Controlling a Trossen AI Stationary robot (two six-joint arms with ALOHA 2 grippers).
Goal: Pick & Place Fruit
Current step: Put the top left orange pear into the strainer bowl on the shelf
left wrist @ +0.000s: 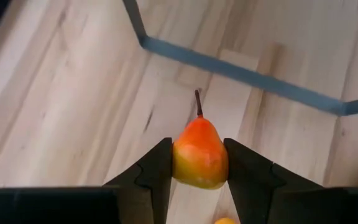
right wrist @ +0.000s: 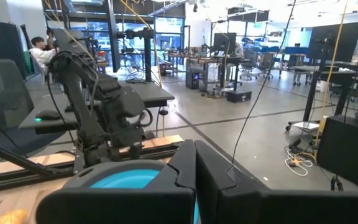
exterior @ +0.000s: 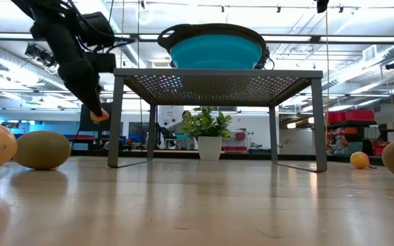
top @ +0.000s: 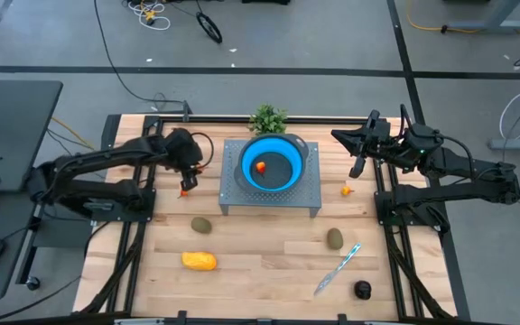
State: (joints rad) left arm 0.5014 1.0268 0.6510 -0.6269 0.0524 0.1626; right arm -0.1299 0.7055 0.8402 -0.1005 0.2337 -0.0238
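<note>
Fruit in grip: small orange pear-shaped piece (left wrist: 199, 154), clamped between the left gripper (top: 186, 187) fingers (left wrist: 151, 176), stem pointing away from the wrist.
Height: lifted clear of the table (top: 260, 262).
Goal direction: blue bowl (top: 272, 163) on the mesh stand (top: 233, 191) lies at about 3 o'clock, higher up.
Nearer arm: left.
Right gripper (top: 357, 166): jaws together, empty, waiting at the bowl's 3 o'clock.
</note>
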